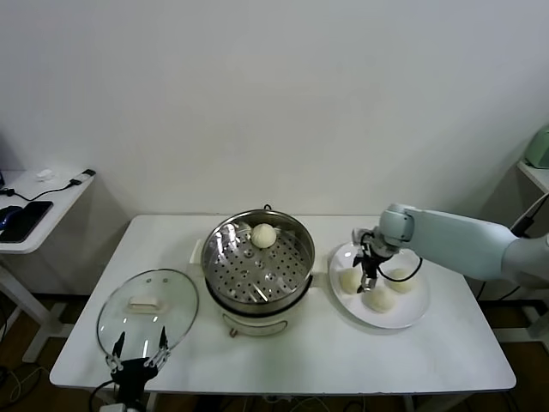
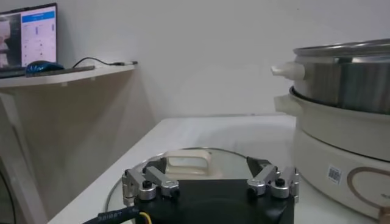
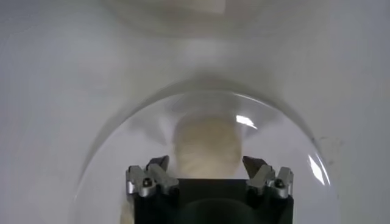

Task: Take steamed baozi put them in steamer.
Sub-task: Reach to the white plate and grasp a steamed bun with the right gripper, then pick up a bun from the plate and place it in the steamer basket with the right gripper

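Note:
One steamed baozi point(image 1: 263, 235) lies on the perforated tray at the back of the steamer point(image 1: 296, 239), a shiny steel pot on a white base in mid-table. Three more baozi point(image 1: 378, 299) sit on the white plate point(image 1: 403, 319) to its right. My right gripper point(image 1: 369, 273) is down on the plate, close beside the left one point(image 1: 350, 280). In the right wrist view a baozi point(image 3: 207, 143) lies between the spread fingers of the right gripper point(image 3: 207, 161), with a thin gap on each side. My left gripper point(image 1: 135, 354) waits open at the table's front left.
The glass lid point(image 1: 147, 311) with its whitish handle point(image 2: 189, 163) lies flat, front left, just beyond the left gripper point(image 2: 209, 176). In that view the steamer point(image 2: 341, 79) rises close by. A side table point(image 1: 34, 210) with a phone and cables stands to the left.

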Robot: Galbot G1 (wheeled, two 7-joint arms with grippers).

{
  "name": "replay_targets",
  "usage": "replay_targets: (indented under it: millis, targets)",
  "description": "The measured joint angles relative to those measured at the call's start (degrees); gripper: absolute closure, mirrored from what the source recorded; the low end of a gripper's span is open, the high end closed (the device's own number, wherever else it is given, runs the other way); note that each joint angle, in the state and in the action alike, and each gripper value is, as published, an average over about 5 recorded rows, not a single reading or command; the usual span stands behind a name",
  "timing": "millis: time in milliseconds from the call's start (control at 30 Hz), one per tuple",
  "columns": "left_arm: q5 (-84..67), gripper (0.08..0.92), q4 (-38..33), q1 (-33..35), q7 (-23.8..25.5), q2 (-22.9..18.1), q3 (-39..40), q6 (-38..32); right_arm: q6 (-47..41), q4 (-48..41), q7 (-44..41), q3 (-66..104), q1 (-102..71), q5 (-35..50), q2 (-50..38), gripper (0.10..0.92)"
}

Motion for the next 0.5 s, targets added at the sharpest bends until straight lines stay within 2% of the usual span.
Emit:
replay_targets:
  millis: [200, 500]
  targets:
    - [0.00, 0.177, -0.06, 0.15, -0.03, -0.01, 0.06, -0.05, -0.16, -0.62, -0.18, 0.77, -0.47, -0.33, 0.47, 0.362]
    - [0.06, 0.177, -0.97, 0.63, -0.07, -0.38, 0.14, -0.04, -0.51, 0.67, -1.26, 0.02, 1.35, -0.10, -0.32, 0.414]
